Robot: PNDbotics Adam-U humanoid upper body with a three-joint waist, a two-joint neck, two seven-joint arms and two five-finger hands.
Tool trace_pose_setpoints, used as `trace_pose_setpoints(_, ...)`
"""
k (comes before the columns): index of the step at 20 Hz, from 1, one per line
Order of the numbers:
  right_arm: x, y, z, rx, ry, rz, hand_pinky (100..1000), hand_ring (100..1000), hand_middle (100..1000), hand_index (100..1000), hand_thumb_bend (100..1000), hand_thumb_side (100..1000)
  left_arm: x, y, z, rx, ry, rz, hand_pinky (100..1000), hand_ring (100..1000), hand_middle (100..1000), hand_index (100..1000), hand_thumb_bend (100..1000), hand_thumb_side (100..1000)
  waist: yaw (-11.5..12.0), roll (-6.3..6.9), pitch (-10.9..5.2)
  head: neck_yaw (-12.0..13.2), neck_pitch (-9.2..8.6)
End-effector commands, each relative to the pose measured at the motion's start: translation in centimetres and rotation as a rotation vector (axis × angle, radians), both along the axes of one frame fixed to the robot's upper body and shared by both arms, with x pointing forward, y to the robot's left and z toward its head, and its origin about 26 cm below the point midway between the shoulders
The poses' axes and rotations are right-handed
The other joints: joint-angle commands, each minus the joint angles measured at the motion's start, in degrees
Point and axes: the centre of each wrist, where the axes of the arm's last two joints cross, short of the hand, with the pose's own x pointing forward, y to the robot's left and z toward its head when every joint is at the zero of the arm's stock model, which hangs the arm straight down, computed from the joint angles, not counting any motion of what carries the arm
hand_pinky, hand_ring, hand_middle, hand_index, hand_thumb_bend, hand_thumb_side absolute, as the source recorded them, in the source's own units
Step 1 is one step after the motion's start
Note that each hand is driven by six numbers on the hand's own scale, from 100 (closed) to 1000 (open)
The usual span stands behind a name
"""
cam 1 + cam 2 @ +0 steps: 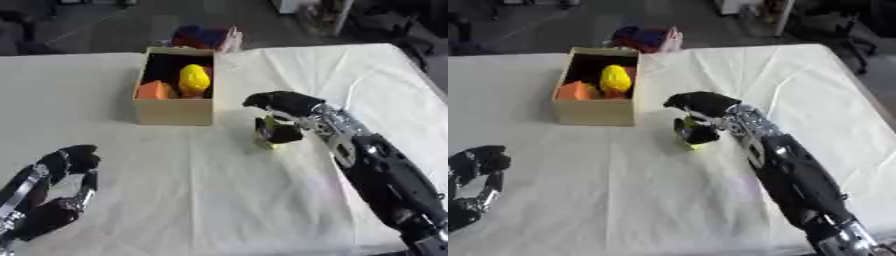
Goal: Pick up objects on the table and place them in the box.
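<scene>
Reaching: the right hand comes in from the lower right on a long black and silver arm and sits over a small yellow-green object on the table, just right of the box.
Right hand state: fingers and thumb are open about the yellow-green object, which shows only as a sliver of colour below and between them; whether it is lifted off the cloth or resting on it cannot be told.
Left hand: the left hand hovers near the lower left corner, fingers up and relaxed apart, holding nothing, well apart from the box.
Box: a cardboard box stands open-topped on the far middle of the table, its near wall plain tan.
Box contents: a yellow rounded object stands at the right side, with an orange object beside it at the left near corner.
Table: covered in a creased cream cloth.
Beyond the box: a red and blue bundle lies at the far edge of the table, behind the box.
</scene>
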Motion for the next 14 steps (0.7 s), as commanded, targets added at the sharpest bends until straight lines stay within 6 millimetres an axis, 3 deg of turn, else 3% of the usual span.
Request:
trace_pose_setpoints(1, 0.0, -1.5, 1.4, -0.006, 0.018, -0.018, 931, 933, 952, 998, 100, 845, 0.0, 0.2, 0.6, 0.005, -0.019, 0.0, 822, 766, 696, 858, 100, 283, -0.1, 0.17, -1.35, -0.1, -0.19)
trace_pose_setpoints(5, -0.2, -1.8, 1.2, -0.016, 0.109, -0.015, 925, 937, 954, 997, 100, 849, 0.0, 0.3, 0.6, 0.006, -0.019, 0.001, 822, 766, 696, 858, 100, 283, -0.2, 0.27, -1.31, -0.4, -0.19)
trace_pose_setpoints(7, -0.3, -1.8, 1.9, -0.061, 0.182, -0.004, 913, 941, 957, 995, 100, 778, 0.0, 0.3, 0.6, 0.006, -0.019, 0.001, 822, 766, 697, 858, 100, 283, -0.3, 0.27, -1.3, -0.5, -0.19)
trace_pose_setpoints(10, -0.5, -1.8, 2.8, -0.099, 0.248, -0.004, 859, 904, 939, 981, 100, 580, 0.0, 0.3, 0.6, 0.006, -0.018, 0.001, 822, 766, 697, 858, 100, 285, -0.3, 0.27, -1.28, -0.5, -0.19)
trace_pose_setpoints(13, -0.5, -1.9, 3.1, -0.105, 0.273, -0.014, 846, 890, 933, 977, 100, 498, 0.0, 0.3, 0.5, 0.006, -0.017, 0.003, 821, 766, 697, 858, 100, 286, -0.3, 0.29, -1.25, -0.6, -0.19)
trace_pose_setpoints(14, -0.6, -2.0, 3.1, -0.102, 0.275, -0.017, 827, 874, 928, 974, 100, 431, 0.0, 0.3, 0.5, 0.006, -0.017, 0.003, 821, 766, 697, 858, 100, 287, -0.3, 0.3, -1.25, -0.6, -0.19)
